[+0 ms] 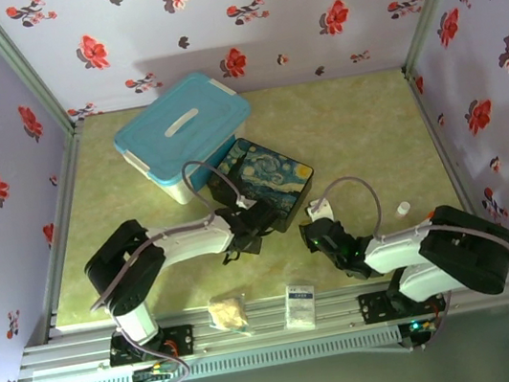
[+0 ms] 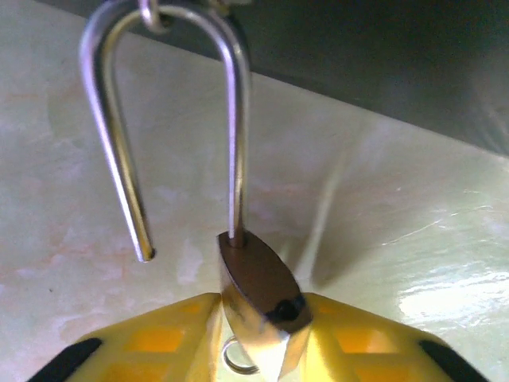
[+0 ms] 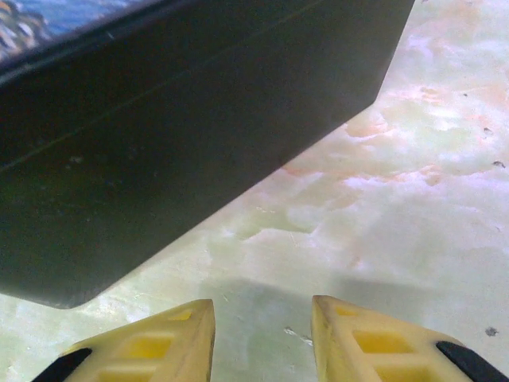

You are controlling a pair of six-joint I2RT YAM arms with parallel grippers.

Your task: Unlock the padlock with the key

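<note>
Pale-blue plastic marks the lidded storage bin [image 1: 182, 130] at the far left of the green marbled tabletop [image 1: 362, 135]. Near the front edge, a crumpled beige lump [image 1: 227, 312] lies apart from the work.

The left hand [image 2: 261, 310] reaches in just beside the near left side of the painted dark-blue box [image 1: 270, 179]. Its yellow fingers [image 2: 159, 338] sit against either side of the padlock [image 2: 256, 278], gripping the brass body. The silver shackle [image 2: 111, 119] points away from the wrist, one leg seated in the body and the other hanging free of it. A small wire ring [image 2: 235, 360] shows under the body. A dark hole for the free leg sits at the body's near end.

A white rectangular packet [image 1: 300, 305] rests at the front edge. The right hand [image 3: 262, 314] is low over bare tabletop, fingers parted and holding nothing, with the box's dark side wall close ahead. A small white bottle [image 1: 403, 210] stands to its right, well clear.
</note>
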